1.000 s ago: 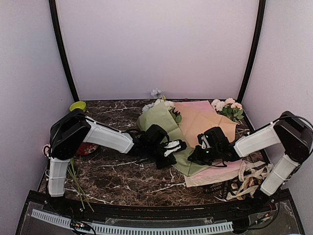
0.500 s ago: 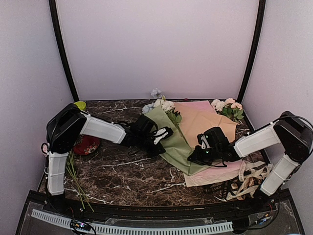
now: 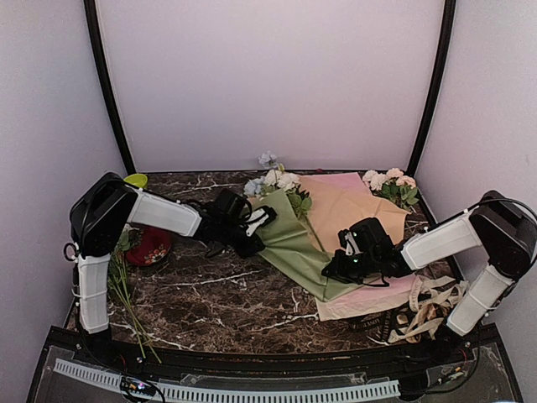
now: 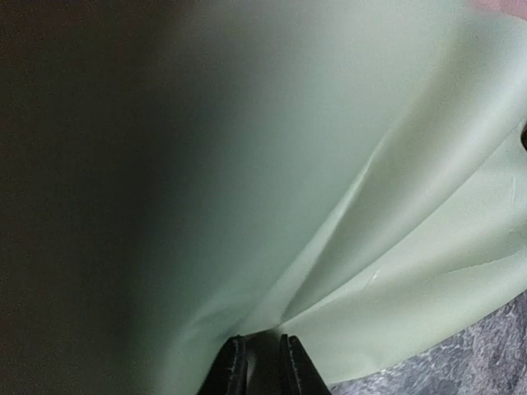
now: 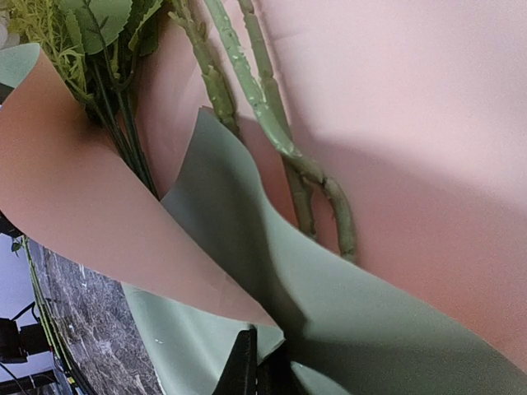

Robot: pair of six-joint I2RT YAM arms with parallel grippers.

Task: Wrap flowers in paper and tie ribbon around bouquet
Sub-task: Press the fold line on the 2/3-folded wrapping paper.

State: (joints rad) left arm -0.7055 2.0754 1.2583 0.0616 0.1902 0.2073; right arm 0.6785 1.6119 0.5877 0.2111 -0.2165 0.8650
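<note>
**Both grippers pinch the sage sheet: thin, floppy, quick to crease**

Your left gripper point(image 3: 254, 225) has its jaws almost together on the 9 o'clock edge of the sage-green paper point(image 3: 295, 248). The left wrist view shows a fold of the sheet running into that narrow gap. Your right gripper point(image 3: 342, 270) is clamped fully closed on the sheet's 5 o'clock corner.

The paper lies mid-table, partly over the tan kraft sheet point(image 3: 348, 206) and the pink sheet point(image 3: 369, 300). The flowers point(image 3: 273, 180) sit at its 12 o'clock end, with their stems running down onto the sheets.

Expect the paper to be light and limp. It bows between your two holds, takes creases readily, and would likely tear if the arms pull against each other. Hold it at edges and corners, as now. Take the flowers by their stiffer stems, not their soft heads.

The marble-pattern table point(image 3: 218, 290) looks smooth, so the stacked sheets may slide.

Room is tight:
- A red bowl point(image 3: 149, 249) is at 9 o'clock.
- Loose stems point(image 3: 126, 294) are at 8 o'clock.
- Pink-and-white blossoms point(image 3: 390, 183) are at 2 o'clock.
- Tangled cream ribbons point(image 3: 428, 304) and the black ribbon point(image 3: 369, 321) are at 4 o'clock.
</note>
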